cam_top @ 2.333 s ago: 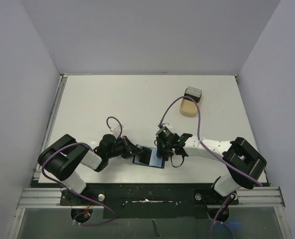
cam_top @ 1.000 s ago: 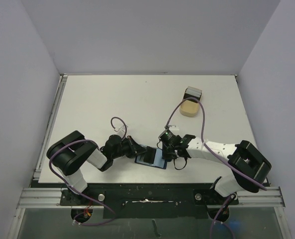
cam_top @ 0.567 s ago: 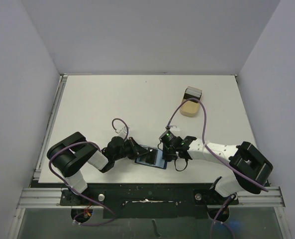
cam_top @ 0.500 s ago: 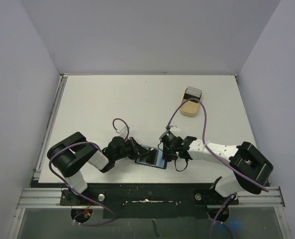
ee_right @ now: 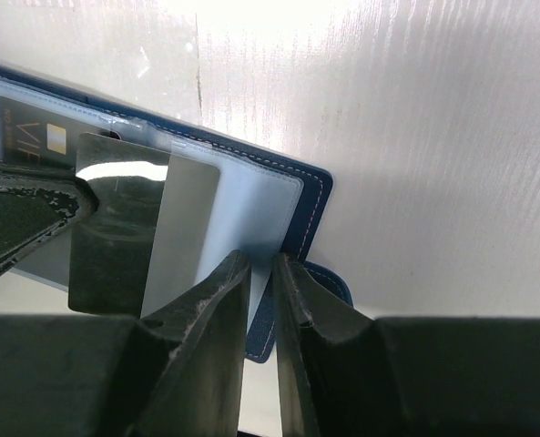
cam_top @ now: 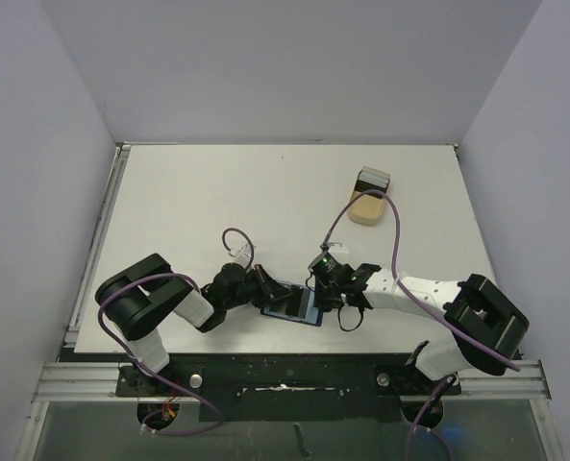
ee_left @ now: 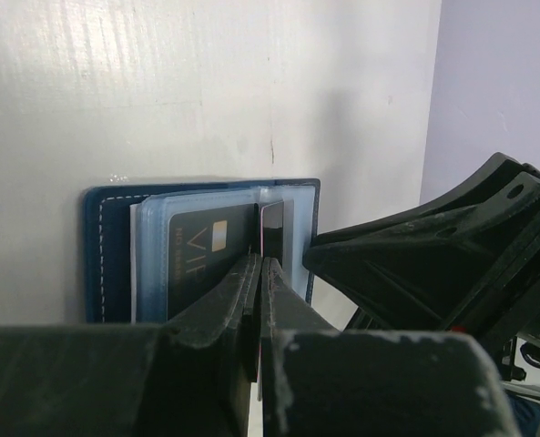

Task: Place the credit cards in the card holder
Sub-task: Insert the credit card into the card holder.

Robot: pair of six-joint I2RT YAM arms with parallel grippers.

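Left tool: clamped shut on credit card, card up on edge, tilted over the clear sleeves | card holder: open flat on table, near front edge, long axis left-right, second card sleeved inside | right tool: nearly closed, pinching card holder's right edge

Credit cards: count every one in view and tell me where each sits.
At least 3. One black card lies in a sleeve of the card holder. A second card is pinched in the left gripper over the holder. A small stack sits by the tan dish, its count unclear.
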